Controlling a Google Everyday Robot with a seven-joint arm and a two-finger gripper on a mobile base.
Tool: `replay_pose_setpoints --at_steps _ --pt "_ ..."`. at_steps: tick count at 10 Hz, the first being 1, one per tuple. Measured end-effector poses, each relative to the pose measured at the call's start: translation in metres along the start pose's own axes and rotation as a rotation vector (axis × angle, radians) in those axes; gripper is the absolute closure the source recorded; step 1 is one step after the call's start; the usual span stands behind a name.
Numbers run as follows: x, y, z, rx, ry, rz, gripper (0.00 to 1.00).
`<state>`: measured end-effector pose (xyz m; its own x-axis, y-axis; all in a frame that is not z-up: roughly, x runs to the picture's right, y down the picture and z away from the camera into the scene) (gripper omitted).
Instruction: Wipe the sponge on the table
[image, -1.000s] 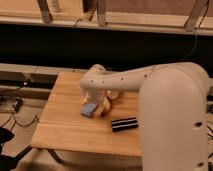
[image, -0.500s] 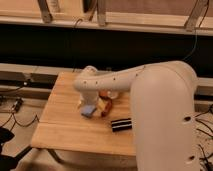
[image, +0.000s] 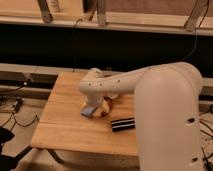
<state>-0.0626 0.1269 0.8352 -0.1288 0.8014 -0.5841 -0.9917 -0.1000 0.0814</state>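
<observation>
Gripper (image: 95, 104) low at the sponge (image: 88, 111), near mid-table (image: 60, 127).
The arm's (image: 150, 100) white wrist hides most of the gripper, but it stands open and holds nothing. The sponge lies on the planks at the gripper's 7 o'clock. A red object (image: 105, 113) shows at the sponge's 3 o'clock, and a bar (image: 123, 124) lies apart at 4 o'clock.

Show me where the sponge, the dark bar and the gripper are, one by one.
sponge (image: 89, 111), camera view, on its light-blue top face.
dark bar (image: 123, 123), camera view, on the middle of its length.
gripper (image: 94, 104), camera view, on its lower end, just above the sponge.
</observation>
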Motion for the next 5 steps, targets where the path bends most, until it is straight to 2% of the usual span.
replay_pose_setpoints --at_steps 2,5 --pt "-0.001 0.021 0.007 -0.002 0.003 -0.041 0.2" --pt "-0.002 0.067 0.014 -0.002 0.011 -0.13 0.2"
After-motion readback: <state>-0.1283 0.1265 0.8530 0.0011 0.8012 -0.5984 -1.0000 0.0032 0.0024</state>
